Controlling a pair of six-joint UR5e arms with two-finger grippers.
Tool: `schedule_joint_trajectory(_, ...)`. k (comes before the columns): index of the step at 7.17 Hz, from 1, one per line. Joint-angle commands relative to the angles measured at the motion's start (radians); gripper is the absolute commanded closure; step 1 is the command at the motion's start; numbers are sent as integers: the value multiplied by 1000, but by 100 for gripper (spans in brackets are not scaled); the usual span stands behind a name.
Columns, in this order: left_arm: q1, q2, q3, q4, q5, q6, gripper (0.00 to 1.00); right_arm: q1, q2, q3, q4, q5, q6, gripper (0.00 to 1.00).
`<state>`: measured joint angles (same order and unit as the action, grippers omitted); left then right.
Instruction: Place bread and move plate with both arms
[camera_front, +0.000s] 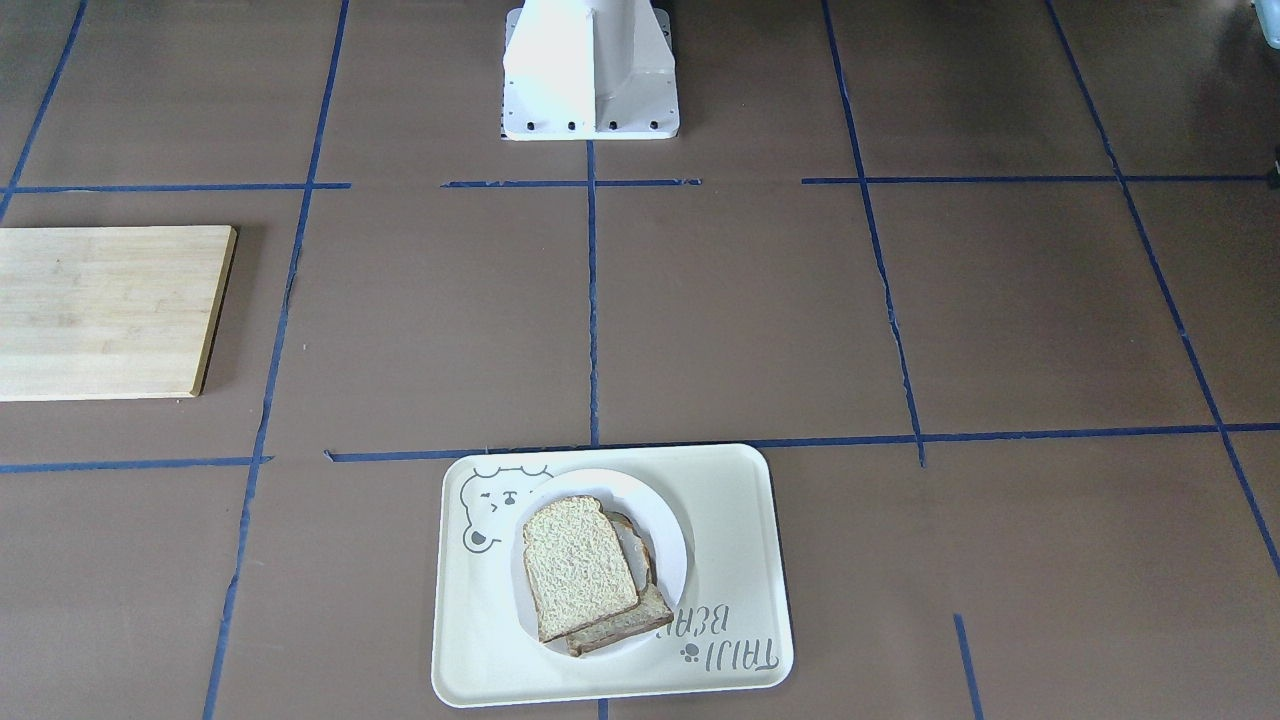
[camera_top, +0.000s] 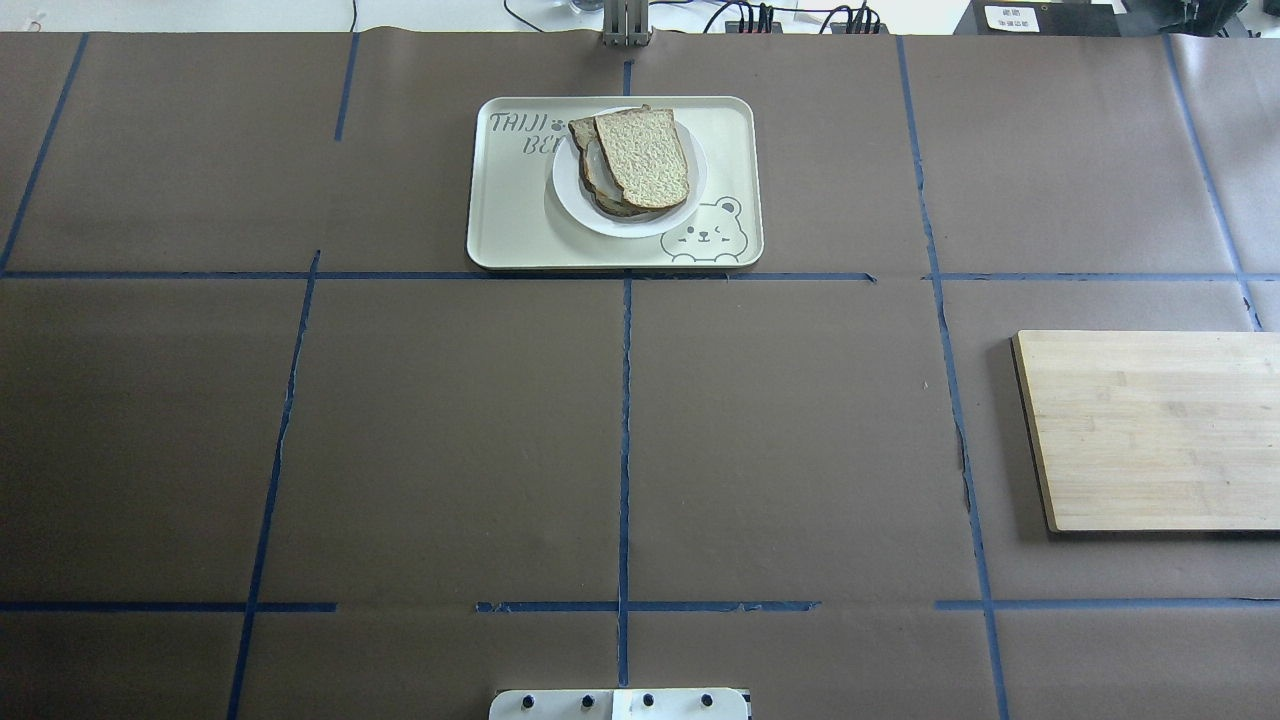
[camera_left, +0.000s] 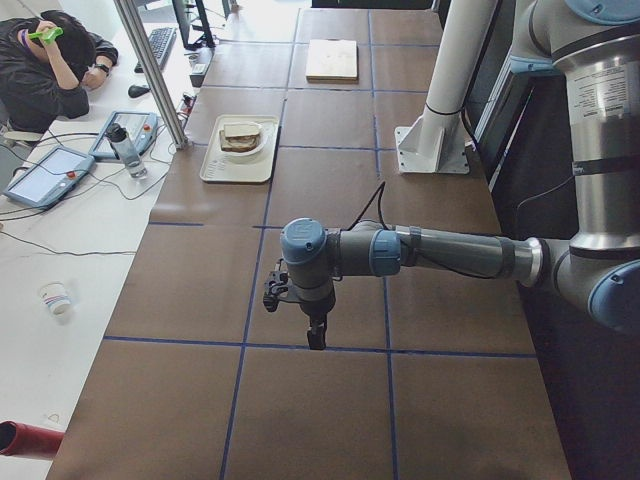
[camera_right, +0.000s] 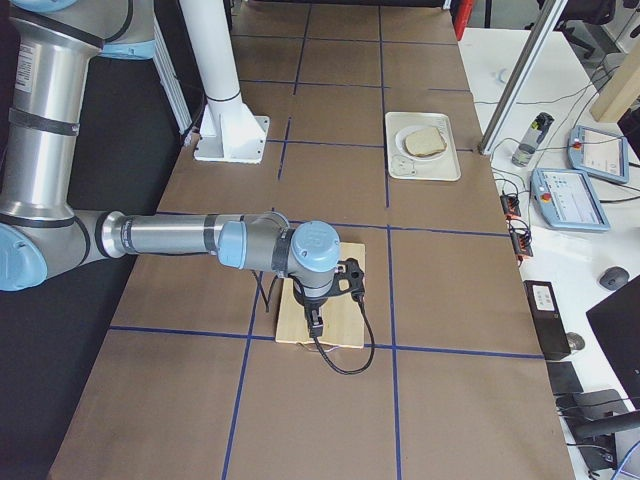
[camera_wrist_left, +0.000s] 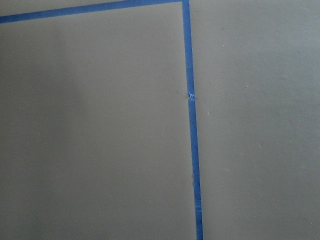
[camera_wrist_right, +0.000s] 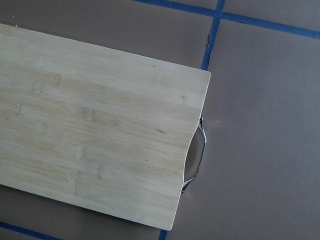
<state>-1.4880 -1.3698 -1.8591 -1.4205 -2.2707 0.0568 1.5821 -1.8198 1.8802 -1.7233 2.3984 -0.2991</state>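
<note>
The pale bread (camera_front: 578, 565) lies on top of a darker slice (camera_front: 625, 628) on the white plate (camera_front: 668, 528), which rests on the cream bear tray (camera_front: 735, 580) at the table's far middle. In the overhead view the bread (camera_top: 643, 158) sits on the plate (camera_top: 620, 225) in the same way. My left gripper (camera_left: 315, 335) hangs over bare table at the near left end, far from the plate. My right gripper (camera_right: 315, 325) hangs above the wooden cutting board (camera_right: 292, 325). Both show only in the side views, so I cannot tell whether they are open or shut.
The cutting board (camera_top: 1160, 430) lies on my right side, and its metal handle (camera_wrist_right: 197, 155) shows in the right wrist view. The white pedestal (camera_front: 590, 70) stands at my base. An operator (camera_left: 50, 60) and teach pendants (camera_left: 45, 175) are beyond the table's far edge.
</note>
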Motion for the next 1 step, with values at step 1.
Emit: schedule_joint_trajectory(1,0,0,0,0,-3,-2,0,-1,-1,-1,1,1,0,0)
